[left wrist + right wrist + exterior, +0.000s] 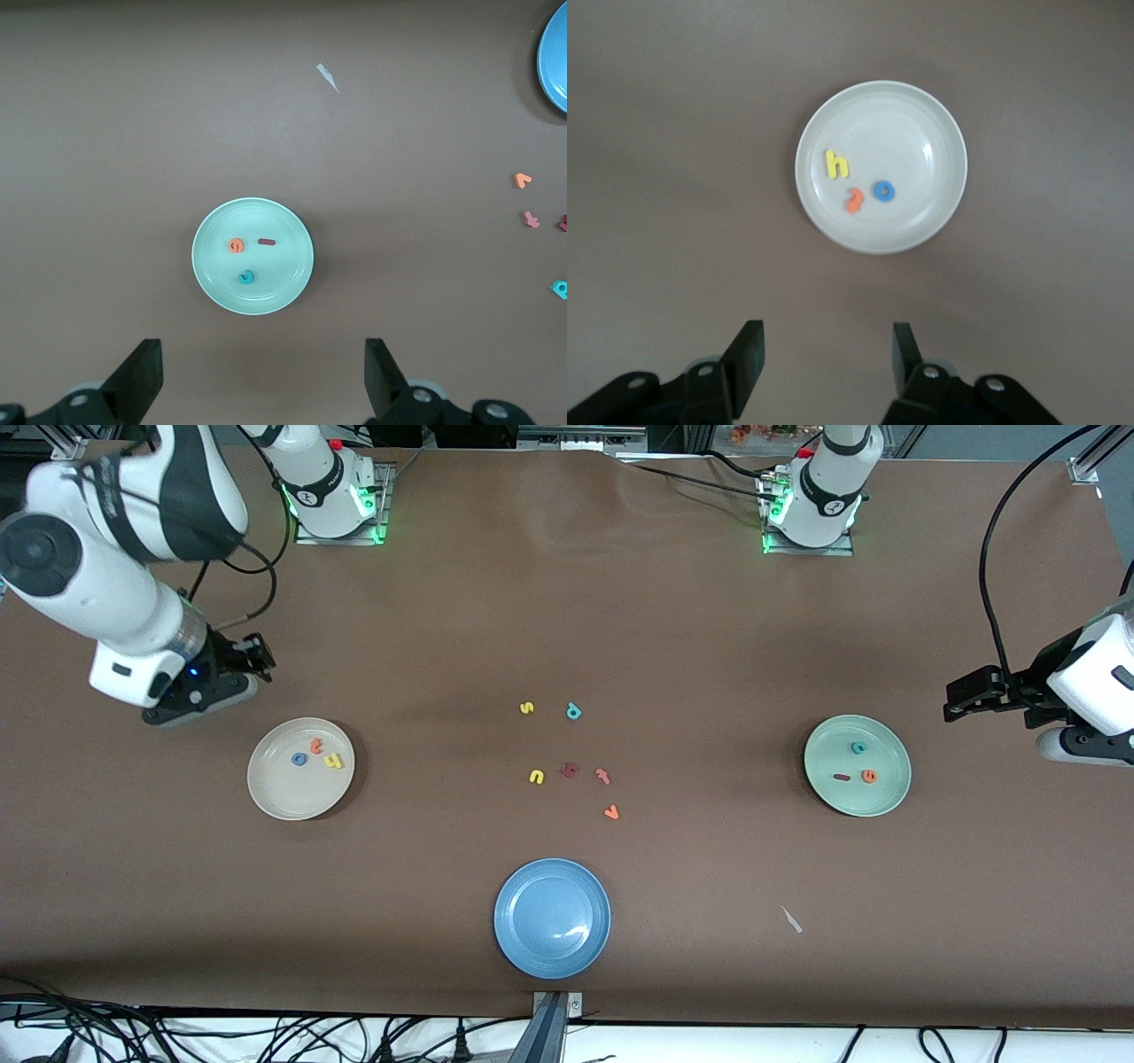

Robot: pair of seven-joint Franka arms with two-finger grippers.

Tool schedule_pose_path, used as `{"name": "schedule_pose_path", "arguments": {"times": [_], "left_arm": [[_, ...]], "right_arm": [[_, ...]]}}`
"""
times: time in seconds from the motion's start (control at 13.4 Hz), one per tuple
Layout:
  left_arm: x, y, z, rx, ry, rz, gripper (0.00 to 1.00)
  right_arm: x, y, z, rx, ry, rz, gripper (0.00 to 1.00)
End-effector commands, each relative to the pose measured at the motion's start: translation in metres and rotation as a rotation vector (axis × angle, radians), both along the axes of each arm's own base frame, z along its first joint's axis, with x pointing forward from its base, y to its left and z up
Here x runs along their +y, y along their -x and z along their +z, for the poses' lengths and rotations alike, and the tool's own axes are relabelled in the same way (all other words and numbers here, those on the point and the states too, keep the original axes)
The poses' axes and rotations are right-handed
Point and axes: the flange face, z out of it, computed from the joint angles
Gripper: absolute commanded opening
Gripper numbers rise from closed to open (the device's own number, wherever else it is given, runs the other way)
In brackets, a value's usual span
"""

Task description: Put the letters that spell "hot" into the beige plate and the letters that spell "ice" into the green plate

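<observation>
The beige plate [283, 793] [921, 168] holds the yellow h [333, 761] [836, 164], the blue o [299, 760] [883, 189] and the orange t [316, 746] [853, 201]. In the green plate [889, 755] [213, 283] lie the teal c [857, 748] [247, 278], the dark red i [842, 777] [267, 241] and the orange e [870, 776] [236, 245]. My right gripper [259, 657] [828, 341] hangs open and empty over bare table beside the beige plate. My left gripper [961, 700] [263, 354] is wide open and empty over the table beside the green plate.
Loose letters lie mid-table: a yellow s [526, 708], teal p [573, 711], yellow u [536, 777], a dark red letter [570, 770], salmon f [603, 776] and orange v [611, 811]. A blue plate [532, 948] sits near the front edge, with a white scrap [791, 919] beside it.
</observation>
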Motion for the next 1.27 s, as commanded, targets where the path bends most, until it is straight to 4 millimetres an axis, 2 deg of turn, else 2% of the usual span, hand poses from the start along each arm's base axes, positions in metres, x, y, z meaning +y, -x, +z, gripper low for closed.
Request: {"name": "schedule_pose_path", "arguments": {"times": [0.0,0.22,0.3,0.37,0.45,0.52,0.82,0.97,1.12,1.2], "left_arm": [[0.003,0.003,0.002,0.005,0.022,-0.014,1.0],[0.003,0.003,0.001,0.008,0.022,-0.013,1.0],[0.003,0.003,0.001,0.006,0.022,-0.013,1.0],[0.003,0.003,0.001,0.008,0.022,-0.013,1.0],[0.003,0.003,0.001,0.008,0.022,-0.013,1.0],[0.003,0.003,0.001,0.008,0.022,-0.013,1.0],[0.003,0.003,0.001,0.01,0.025,-0.011,1.0],[0.002,0.003,0.001,0.01,0.025,-0.013,1.0],[0.003,0.003,0.001,0.01,0.023,-0.011,1.0],[0.003,0.003,0.001,0.01,0.025,-0.011,1.0]], "right_arm": [[0.005,0.003,0.058,0.019,-0.02,-0.054,0.67],[0.001,0.017,0.113,0.008,-0.039,-0.118,0.68],[-0.003,0.025,0.126,-0.004,-0.038,-0.147,0.84],[-0.026,0.024,0.131,-0.013,-0.042,-0.171,0.91],[-0.044,0.023,0.131,-0.013,-0.053,-0.19,1.0],[-0.049,0.023,0.133,-0.017,-0.056,-0.184,1.0],[-0.045,0.013,0.132,-0.068,-0.061,-0.212,1.0],[-0.04,-0.003,0.12,-0.071,-0.047,-0.215,1.0],[-0.036,-0.023,0.121,-0.076,-0.044,-0.202,1.0],[-0.037,-0.026,0.123,-0.081,-0.045,-0.197,1.0]]}}
